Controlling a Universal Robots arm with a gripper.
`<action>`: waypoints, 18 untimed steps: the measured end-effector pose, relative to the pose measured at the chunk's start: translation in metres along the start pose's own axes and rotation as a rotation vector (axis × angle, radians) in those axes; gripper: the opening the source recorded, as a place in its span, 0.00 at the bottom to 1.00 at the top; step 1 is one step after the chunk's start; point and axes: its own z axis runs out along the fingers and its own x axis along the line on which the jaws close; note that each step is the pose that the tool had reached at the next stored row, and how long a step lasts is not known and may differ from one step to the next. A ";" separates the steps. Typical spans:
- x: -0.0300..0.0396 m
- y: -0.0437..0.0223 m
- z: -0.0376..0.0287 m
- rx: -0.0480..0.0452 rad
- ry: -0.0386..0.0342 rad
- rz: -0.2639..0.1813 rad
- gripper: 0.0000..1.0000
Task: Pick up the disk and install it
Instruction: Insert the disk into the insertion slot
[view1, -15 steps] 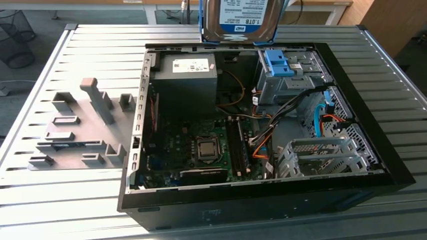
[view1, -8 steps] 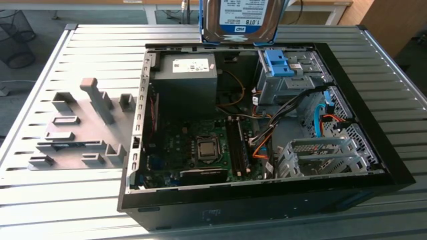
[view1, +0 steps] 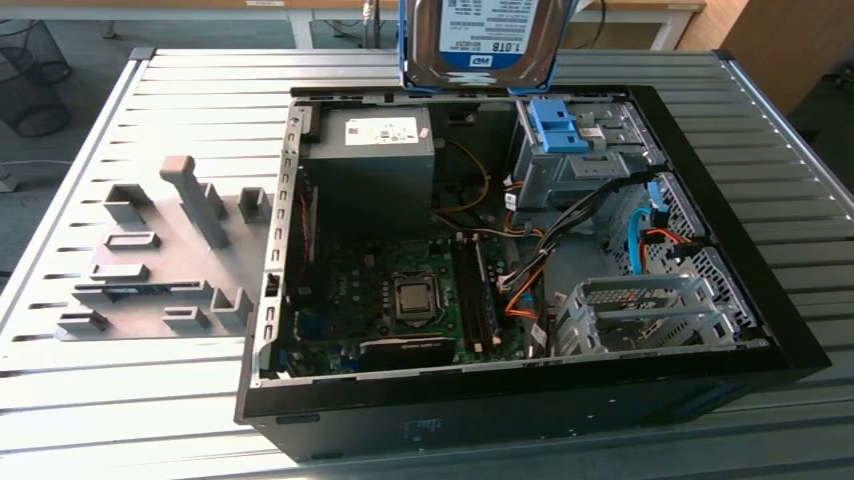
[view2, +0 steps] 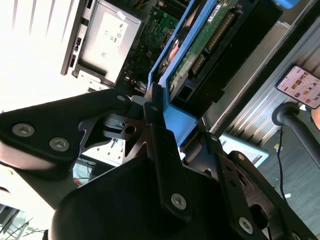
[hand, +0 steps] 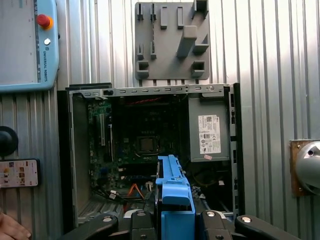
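Observation:
The disk (view1: 487, 40), a silver drive with a white-and-blue label in a blue bracket, hangs upright in the air over the far edge of the open computer case (view1: 747, 300) in the exterior view. In the second wrist view my gripper (view2: 156, 114) is shut on the blue bracket's end, and the disk (view2: 200, 50) shows its green circuit board side. In the first wrist view the gripper (hand: 175, 222) holds the disk (hand: 172, 190) edge-on, high above the case (hand: 65, 150). The drive cage (view1: 567, 175) with a bare blue bracket (view1: 554, 125) sits in the case's far right corner.
A grey power supply box (view1: 380, 145) fills the case's far left. A grey fixture plate (view1: 147, 260) lies on the slatted table at the exterior view's left. A pendant (hand: 25, 45), a phone (hand: 17, 172) and a person's hand (hand: 10, 231) lie beside the case.

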 end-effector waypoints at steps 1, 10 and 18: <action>0.0004 0.0000 0.0000 -0.0001 0.0001 0.000 0.36; 0.0040 -0.0002 0.0000 0.0000 0.0000 0.000 0.36; 0.0064 -0.0004 0.0000 -0.0001 0.0001 0.000 0.36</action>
